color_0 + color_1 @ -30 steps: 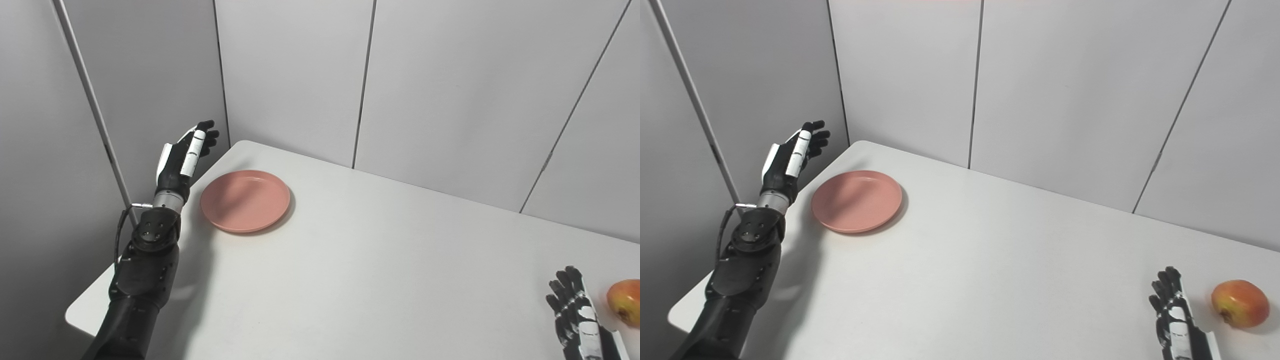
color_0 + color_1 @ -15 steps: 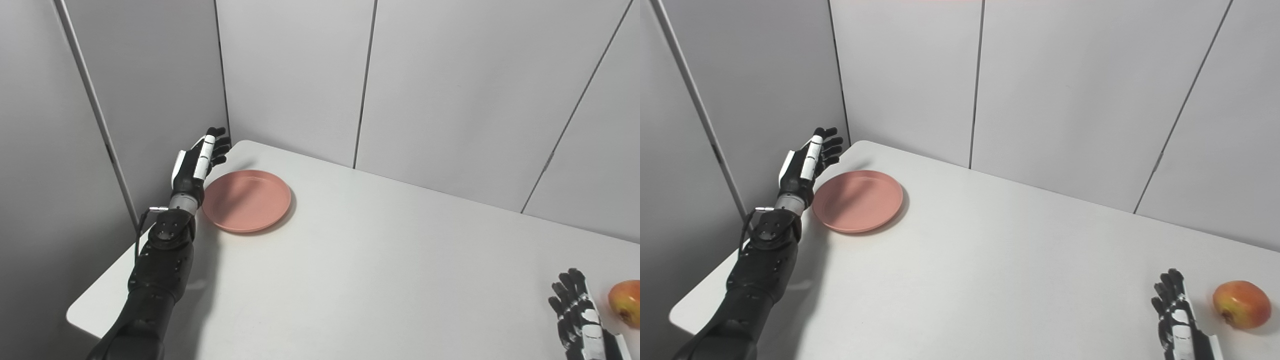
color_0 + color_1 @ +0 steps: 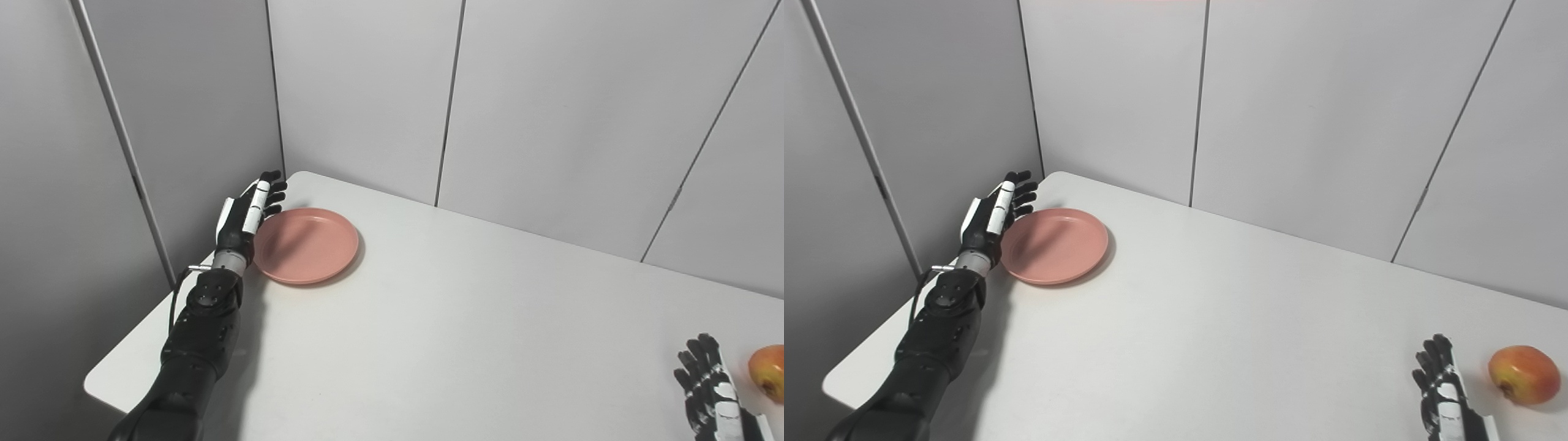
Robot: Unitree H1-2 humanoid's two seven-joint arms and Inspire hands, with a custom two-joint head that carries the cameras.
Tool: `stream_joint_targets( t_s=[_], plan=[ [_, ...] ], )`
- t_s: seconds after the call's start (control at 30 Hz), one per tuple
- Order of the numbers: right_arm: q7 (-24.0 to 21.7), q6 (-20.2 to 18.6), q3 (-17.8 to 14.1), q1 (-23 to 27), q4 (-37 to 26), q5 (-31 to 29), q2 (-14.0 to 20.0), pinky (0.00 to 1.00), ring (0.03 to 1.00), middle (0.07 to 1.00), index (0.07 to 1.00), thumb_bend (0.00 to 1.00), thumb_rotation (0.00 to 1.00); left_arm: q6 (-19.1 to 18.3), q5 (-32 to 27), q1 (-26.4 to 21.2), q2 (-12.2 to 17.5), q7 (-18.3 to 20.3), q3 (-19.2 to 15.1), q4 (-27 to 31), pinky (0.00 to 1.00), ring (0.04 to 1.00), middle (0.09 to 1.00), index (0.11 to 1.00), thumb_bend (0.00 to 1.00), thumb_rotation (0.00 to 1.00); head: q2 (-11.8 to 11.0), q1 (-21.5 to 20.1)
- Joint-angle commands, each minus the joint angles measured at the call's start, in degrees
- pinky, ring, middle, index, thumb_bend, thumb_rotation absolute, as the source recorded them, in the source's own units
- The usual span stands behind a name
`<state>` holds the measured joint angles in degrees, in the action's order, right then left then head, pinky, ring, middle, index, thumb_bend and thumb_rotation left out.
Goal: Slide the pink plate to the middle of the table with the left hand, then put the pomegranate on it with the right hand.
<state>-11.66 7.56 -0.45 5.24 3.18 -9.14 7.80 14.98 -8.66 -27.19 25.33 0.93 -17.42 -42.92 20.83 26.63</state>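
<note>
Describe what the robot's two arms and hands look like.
Both are mostly black. The left hand has black fingers, with white panels on its back and along one finger, and a silver metal ring at the wrist. A thin black cable loops beside the bulky, glossy black forearm, which shows small screw holes. The right hand, partly cut off, has the same black fingers and white panels.

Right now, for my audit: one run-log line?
left hand: open, beside round pink plate | right hand: open | red-yellow pomegranate: untouched

you face a white table [image 3: 465,343] with rounded corners, set into a corner of pale grey panel walls [image 3: 361,92] split by dark vertical seams; soft, even light.
</note>
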Motion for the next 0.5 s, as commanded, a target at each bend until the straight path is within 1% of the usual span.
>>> stream_joint_targets(
  t_s=[0.0, 0.1, 0.17, 0.23, 0.3, 0.33, 0.47],
  plan=[
    [0.1, -0.8, -0.3, -0.7, -0.1, -0.4, 0.1, 1.00, 1.000, 1.000, 1.000, 0.48, 1.00, 2.0, -0.5, -3.0, 2.1, 0.1, -0.3, 2.1, 0.85, 0.849, 0.834, 0.822, 0.60, 1.00, 0.1, 0.1],
    [0.5, -0.9, -0.3, -0.7, -0.2, 0.4, 0.1, 1.00, 1.000, 1.000, 1.000, 0.49, 1.00, 0.7, -0.6, -3.0, 2.4, -0.2, -0.6, 3.9, 0.85, 0.849, 0.833, 0.823, 0.60, 1.00, 0.2, 0.4],
    [0.9, -3.2, -0.8, -0.7, -0.9, -0.9, -0.4, 1.00, 1.000, 1.000, 1.000, 0.57, 0.93, -0.5, -0.6, -3.0, 2.7, -0.4, -0.8, 6.0, 0.84, 0.836, 0.822, 0.811, 0.59, 1.00, 0.2, 0.4],
    [1.1, -4.5, -1.1, -0.6, -1.3, -1.7, -0.7, 1.00, 1.000, 1.000, 1.000, 0.59, 0.90, -0.5, -0.6, -3.1, 3.0, -0.1, -0.8, 6.9, 0.82, 0.834, 0.821, 0.810, 0.59, 1.00, 0.2, 0.4],
    [1.1, -4.8, -1.1, -0.6, -1.5, -1.7, -0.7, 1.00, 1.000, 1.000, 1.000, 0.60, 0.89, -1.3, -0.7, -3.0, 3.2, 0.0, -0.9, 8.2, 0.82, 0.833, 0.821, 0.808, 0.59, 1.00, 0.3, 0.4],
    [1.1, -4.9, -1.1, -0.6, -1.6, -1.8, -0.8, 1.00, 1.000, 1.000, 1.000, 0.61, 0.90, -1.7, -0.5, -3.0, 3.2, -0.3, -0.9, 9.1, 0.83, 0.834, 0.821, 0.808, 0.61, 1.00, 0.3, 0.5],
    [1.1, -5.6, -1.2, -0.8, -2.1, -1.8, -0.8, 1.00, 1.000, 1.000, 1.000, 0.59, 0.89, -3.7, 0.2, -2.8, 3.5, -1.3, -1.1, 12.6, 0.83, 0.826, 0.811, 0.794, 0.62, 1.00, 0.1, 0.6]
  ],
)
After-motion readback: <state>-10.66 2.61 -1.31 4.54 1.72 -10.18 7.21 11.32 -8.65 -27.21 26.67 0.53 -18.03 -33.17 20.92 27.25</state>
